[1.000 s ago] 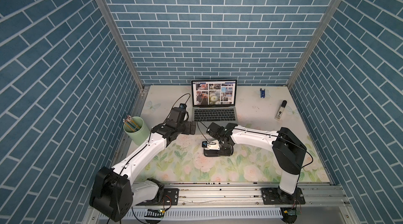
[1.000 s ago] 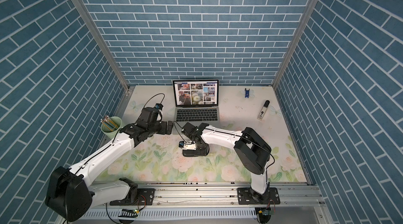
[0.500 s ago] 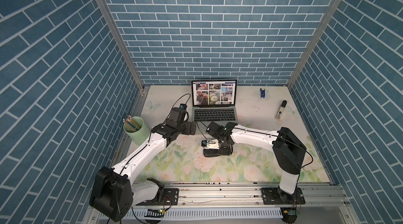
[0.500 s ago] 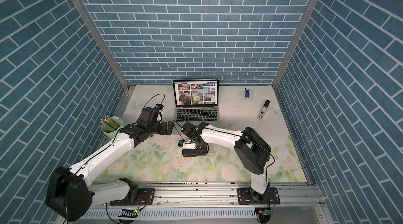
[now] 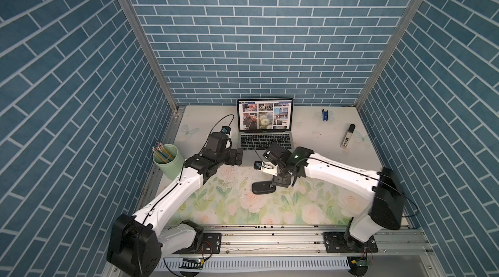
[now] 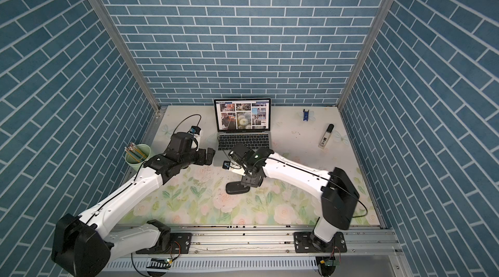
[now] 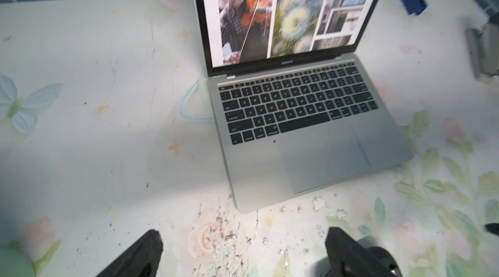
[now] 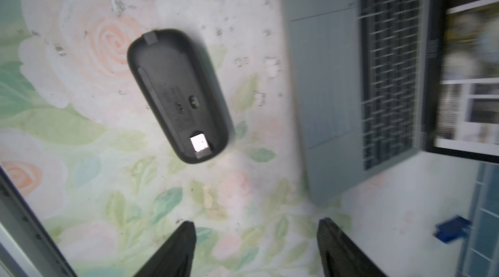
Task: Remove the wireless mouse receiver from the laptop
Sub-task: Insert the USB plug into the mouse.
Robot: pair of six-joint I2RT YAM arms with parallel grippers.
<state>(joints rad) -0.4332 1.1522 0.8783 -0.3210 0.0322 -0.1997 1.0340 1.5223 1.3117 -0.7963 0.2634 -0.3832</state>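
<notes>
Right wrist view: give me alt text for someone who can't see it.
A flat black mouse lies underside up on the floral table, the wireless mouse receiver sitting in a recess at one end. The right gripper hangs open and empty, and the laptop sits nearby.

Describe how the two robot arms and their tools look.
The left arm and right arm have smooth white links, bulky black joint housings and thin black cables. The left tool and right tool are black, two-fingered. A green light glows on the right arm.
</notes>
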